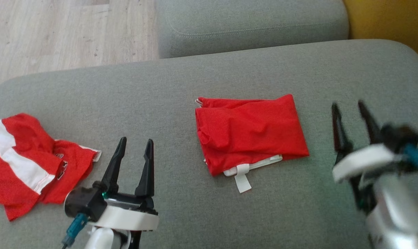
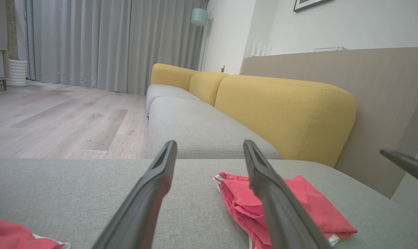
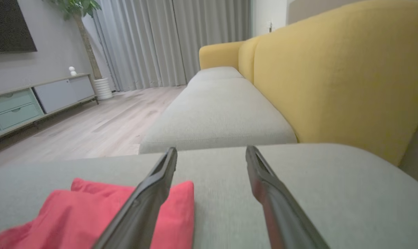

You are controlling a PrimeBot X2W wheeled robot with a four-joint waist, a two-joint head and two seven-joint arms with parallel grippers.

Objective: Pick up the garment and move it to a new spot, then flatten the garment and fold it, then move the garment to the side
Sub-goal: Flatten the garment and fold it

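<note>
Head view shows you the garment (image 1: 250, 133), folded, on the sofa (image 1: 160, 86) between both pairs of jaws, each spread wide and empty. Pinch only its top layer and the fold could fall open as you shift it aside; sweeping left risks snagging the crumpled garment (image 1: 32, 162) beside the left jaws. Count: two garments, two pairs of jaws

surface: grey cushion (image 1: 160, 86) | centre: folded red garment (image 1: 250, 131) | left: crumpled red-white garment (image 1: 25, 162)

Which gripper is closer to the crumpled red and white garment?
Left. The left gripper sits just right of the crumpled garment; the right gripper is far off, beyond the folded garment.
</note>
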